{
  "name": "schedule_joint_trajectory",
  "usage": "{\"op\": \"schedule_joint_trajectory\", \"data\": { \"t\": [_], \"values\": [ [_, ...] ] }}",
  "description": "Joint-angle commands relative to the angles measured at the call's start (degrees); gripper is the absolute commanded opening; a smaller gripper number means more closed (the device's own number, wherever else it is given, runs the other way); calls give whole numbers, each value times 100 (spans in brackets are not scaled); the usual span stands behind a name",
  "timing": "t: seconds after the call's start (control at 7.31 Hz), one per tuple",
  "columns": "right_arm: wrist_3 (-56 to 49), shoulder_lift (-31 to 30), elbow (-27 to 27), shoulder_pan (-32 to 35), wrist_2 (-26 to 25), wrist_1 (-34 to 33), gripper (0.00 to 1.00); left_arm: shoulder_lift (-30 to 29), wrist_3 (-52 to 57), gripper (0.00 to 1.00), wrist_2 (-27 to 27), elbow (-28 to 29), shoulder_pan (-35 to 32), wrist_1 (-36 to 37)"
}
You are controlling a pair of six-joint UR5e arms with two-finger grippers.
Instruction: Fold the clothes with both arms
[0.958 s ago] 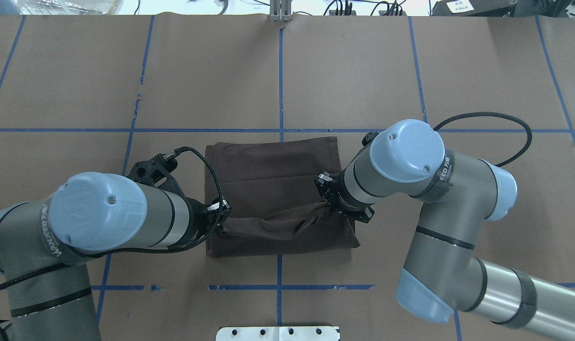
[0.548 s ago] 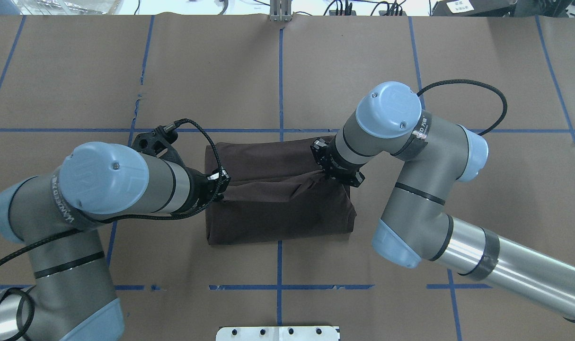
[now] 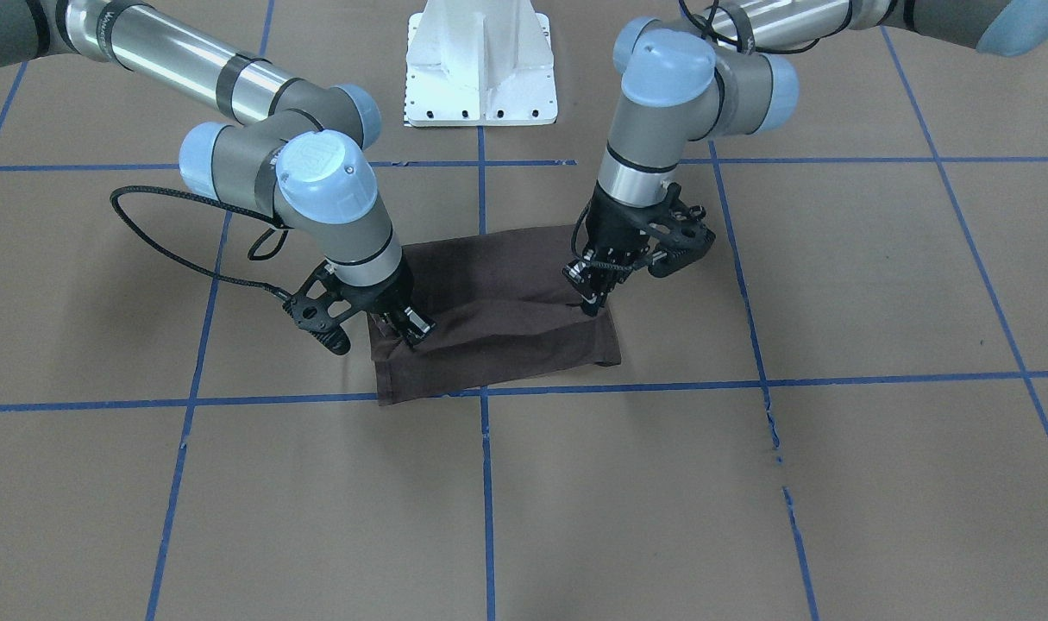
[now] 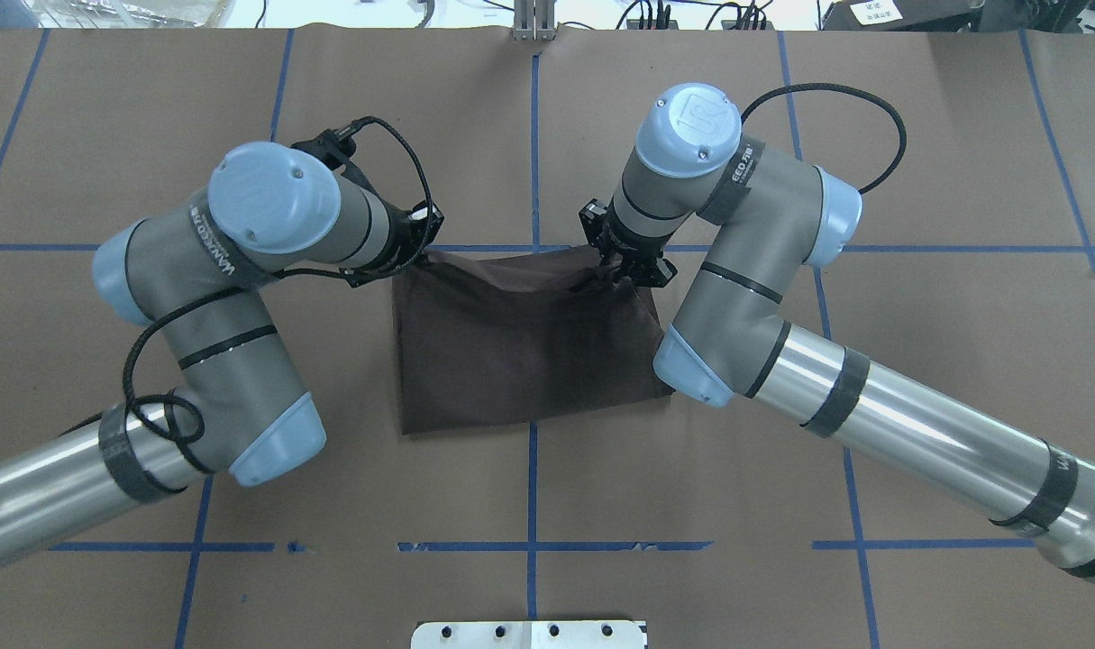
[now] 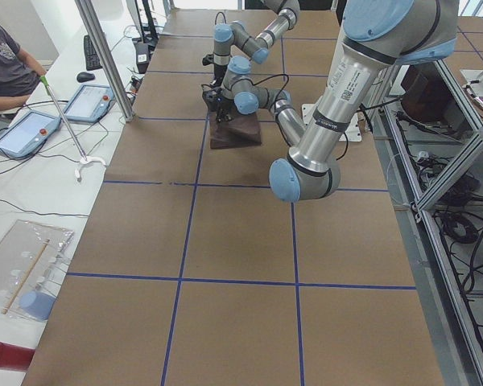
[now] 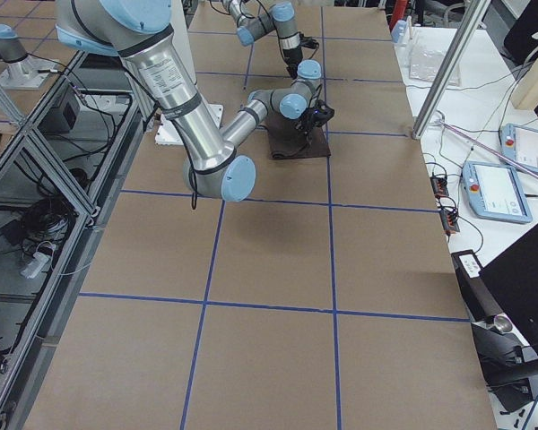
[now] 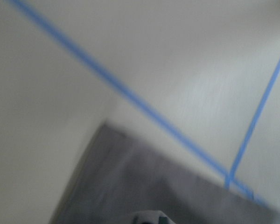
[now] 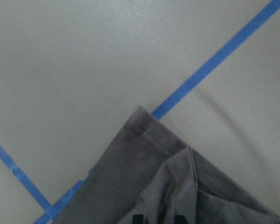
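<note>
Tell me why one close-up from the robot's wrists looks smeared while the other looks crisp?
Left wrist view: smeared throughout, blue tape and shirt soft-edged, probably motion blur. Right wrist view: sharp, the hem stitching plainly readable. Overhead view: a washed-out bright strip beyond the table's far edge.

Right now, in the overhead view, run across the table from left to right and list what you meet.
left arm → left gripper, at the shirt's far left corner → T-shirt → right gripper, at its far right corner → right arm
</note>
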Motion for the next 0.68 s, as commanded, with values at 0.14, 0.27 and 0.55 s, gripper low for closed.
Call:
{"op": "schedule_joint_trajectory", "data": {
  "t": [0.14,0.27,0.55],
  "values": [
    [-707,199,-481,772,888,99,100,-118,1342,100,-333,675,-508,-305],
    [-743,173,-455,860,1039,90,100,-109,1370,100,-334,666,-499,-314],
    [-1214,-28,-333,1262,1111,55,100,-74,2014,100,-404,466,-612,-279]
  ]
}}
